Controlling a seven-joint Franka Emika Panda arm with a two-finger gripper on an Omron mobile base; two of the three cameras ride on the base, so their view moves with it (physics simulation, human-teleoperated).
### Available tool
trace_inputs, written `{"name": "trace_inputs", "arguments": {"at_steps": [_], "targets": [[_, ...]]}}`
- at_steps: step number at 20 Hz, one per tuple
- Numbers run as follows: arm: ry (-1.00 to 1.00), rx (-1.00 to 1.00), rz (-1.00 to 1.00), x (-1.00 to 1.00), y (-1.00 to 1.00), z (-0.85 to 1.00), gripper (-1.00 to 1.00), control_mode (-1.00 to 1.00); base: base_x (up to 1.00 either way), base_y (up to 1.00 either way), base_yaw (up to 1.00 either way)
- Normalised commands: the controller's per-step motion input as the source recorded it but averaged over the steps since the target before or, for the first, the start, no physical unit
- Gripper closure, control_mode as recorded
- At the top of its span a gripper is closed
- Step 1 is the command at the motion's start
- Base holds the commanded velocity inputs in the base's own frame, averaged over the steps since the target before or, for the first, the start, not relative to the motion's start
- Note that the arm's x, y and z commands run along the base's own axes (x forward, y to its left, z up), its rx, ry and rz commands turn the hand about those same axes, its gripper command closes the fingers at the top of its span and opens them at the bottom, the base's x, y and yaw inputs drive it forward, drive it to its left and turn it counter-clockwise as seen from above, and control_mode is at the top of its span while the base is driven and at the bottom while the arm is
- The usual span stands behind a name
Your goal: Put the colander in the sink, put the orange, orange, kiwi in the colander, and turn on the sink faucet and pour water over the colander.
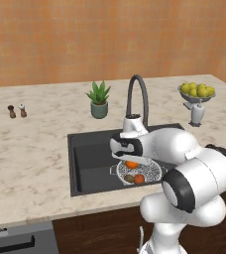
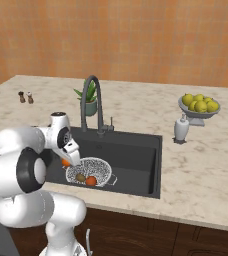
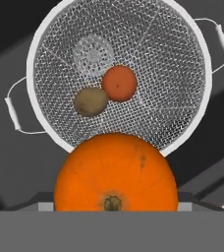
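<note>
Orange fruit [image 3: 115, 172] hides the gripper's [image 3: 115, 206] fingertips.

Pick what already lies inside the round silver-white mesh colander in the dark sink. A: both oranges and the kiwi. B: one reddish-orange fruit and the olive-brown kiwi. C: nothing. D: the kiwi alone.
B: the hand view shows the reddish-orange fruit and the olive-brown kiwi in the colander, the bright orange held above it.

Two base cameras flank the arm, sharing the sink [image 1: 85, 163]; the hand camera looks closely down.
</note>
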Motion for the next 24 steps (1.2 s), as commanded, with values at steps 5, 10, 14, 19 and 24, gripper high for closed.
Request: {"name": "trace_inputs", "arguments": {"at_steps": [5,10,14,19,24], "targets": [[0.0,0.0,0.0,0.23,0.0,-0.08,1.0,-1.0,0.0,0.0,0.0],[0.0,0.0,0.0,0.14,0.0,-0.09,1.0,-1.0,0.0,0.0,0.0],[0.0,0.0,0.0,0.08,0.0,-0.11,1.0,-1.0,0.0,0.0,0.0],[0.0,0.0,0.0,0.06,0.0,-0.12,1.0,-1.0,0.0,0.0,0.0],[0.0,0.0,0.0,0.2,0.0,-0.15,1.0,-1.0,0.0,0.0,0.0]]}}
